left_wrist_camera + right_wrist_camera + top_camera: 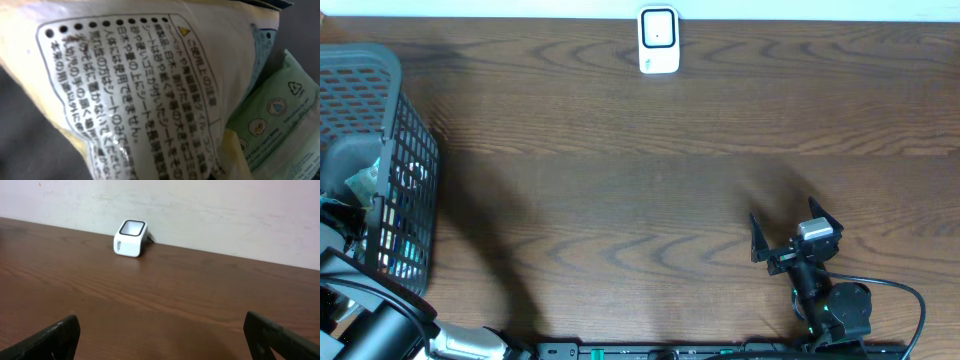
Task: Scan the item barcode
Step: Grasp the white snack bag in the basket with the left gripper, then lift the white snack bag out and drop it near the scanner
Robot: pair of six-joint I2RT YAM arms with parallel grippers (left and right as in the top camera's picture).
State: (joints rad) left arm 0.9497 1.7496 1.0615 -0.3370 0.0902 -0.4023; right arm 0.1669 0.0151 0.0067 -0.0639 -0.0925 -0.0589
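A yellow-and-white pack (140,75) printed with Japanese text fills the left wrist view and runs crinkled down to the bottom edge, where my jaws are. My left gripper (344,208) is down inside the grey basket (405,130) at the far left. Its fingers are hidden behind the pack, and it is shut on the film. No barcode shows on the face I see. The white scanner (658,40) stands at the table's far edge, and shows as the same scanner (130,238) ahead of my right gripper. My right gripper (782,212) rests near the front right, open and empty (162,337).
A pale green pack (280,125) lies beside the yellow one in the basket. The basket's mesh wall (415,210) rises on the left arm's right side. Brown wooden table (620,200) stretches between the basket, the scanner and the right arm. A white wall (210,210) stands behind the scanner.
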